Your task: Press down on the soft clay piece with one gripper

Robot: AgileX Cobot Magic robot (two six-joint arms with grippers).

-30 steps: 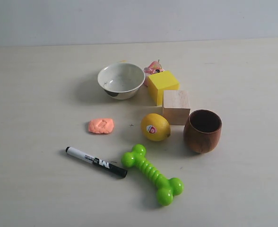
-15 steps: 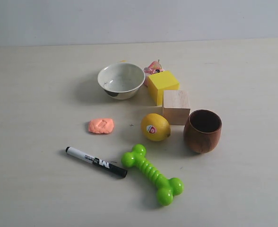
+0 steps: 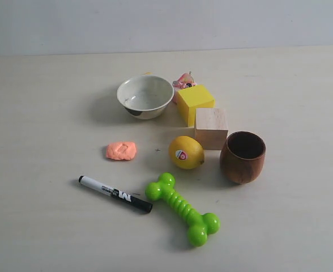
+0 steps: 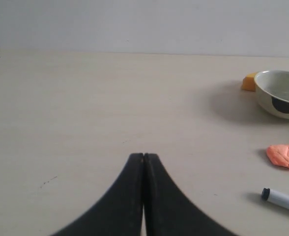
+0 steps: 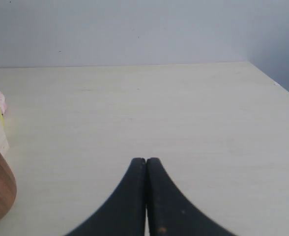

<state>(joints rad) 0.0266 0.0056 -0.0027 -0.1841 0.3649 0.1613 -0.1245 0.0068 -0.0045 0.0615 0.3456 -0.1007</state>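
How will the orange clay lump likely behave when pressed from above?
The soft clay piece looks matte, creased and flattish, so it will probably squash and spread rather than resist. Lying low and broad on the table, it seems unlikely to roll or tip. Its doughy surface may cling to whatever presses it.

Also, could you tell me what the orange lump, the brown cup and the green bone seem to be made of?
The soft clay piece looks like modelling clay or dough: matte salmon-orange, with irregular creases. The cup appears to be wood: mottled reddish-brown with a slight sheen. The bone toy is probably rubber or plastic: bright green, smooth, with glossy ribs.
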